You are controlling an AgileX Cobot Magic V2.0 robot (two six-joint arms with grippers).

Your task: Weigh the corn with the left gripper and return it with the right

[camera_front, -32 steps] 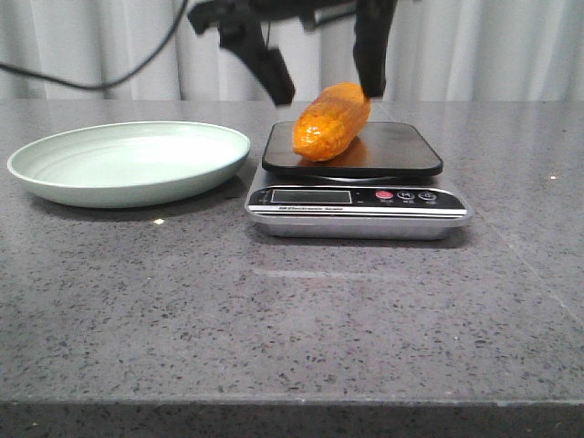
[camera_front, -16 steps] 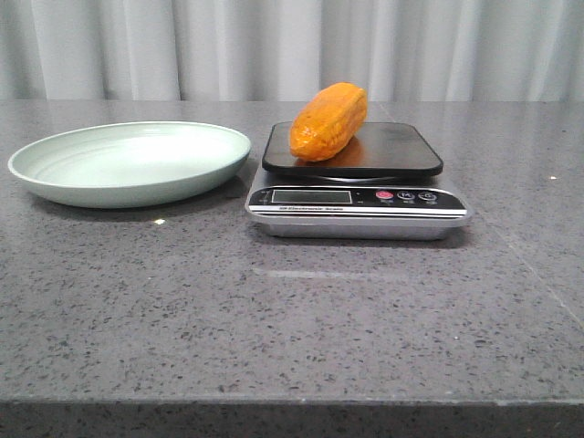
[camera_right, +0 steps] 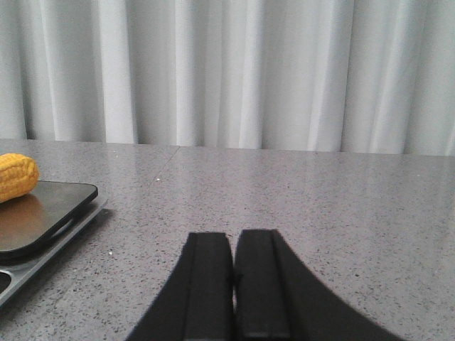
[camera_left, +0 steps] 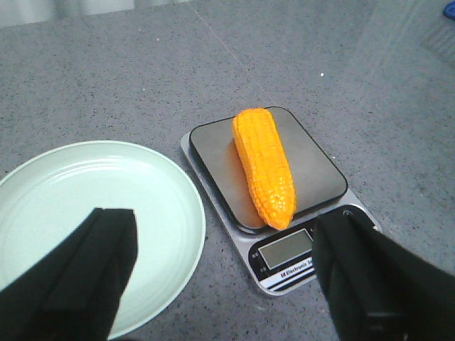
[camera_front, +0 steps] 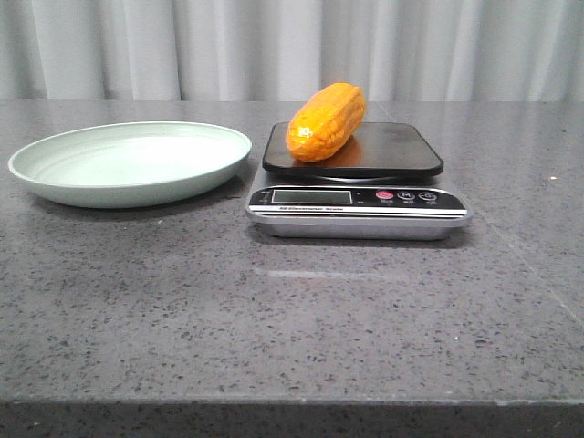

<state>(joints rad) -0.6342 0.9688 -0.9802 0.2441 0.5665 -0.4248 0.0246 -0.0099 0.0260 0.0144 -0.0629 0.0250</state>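
Observation:
The orange-yellow corn (camera_front: 326, 121) lies on the black platform of the kitchen scale (camera_front: 356, 196), one end near the platform's front left edge. It also shows in the left wrist view (camera_left: 265, 165) and at the edge of the right wrist view (camera_right: 15, 176). My left gripper (camera_left: 227, 227) is open and empty, high above the table, its black fingers (camera_left: 96, 263) framing the plate and the scale's display. My right gripper (camera_right: 232, 238) is shut and empty, low over bare table to the right of the scale. Neither gripper shows in the front view.
A pale green plate (camera_front: 55, 169) sits empty left of the scale, also in the left wrist view (camera_left: 163, 185). The grey speckled table (camera_front: 292, 319) runs to a front edge near the camera. White curtains (camera_front: 292, 46) hang behind.
The left gripper has let go of the corn and risen out of the front view. The corn has settled slightly on the scale platform.

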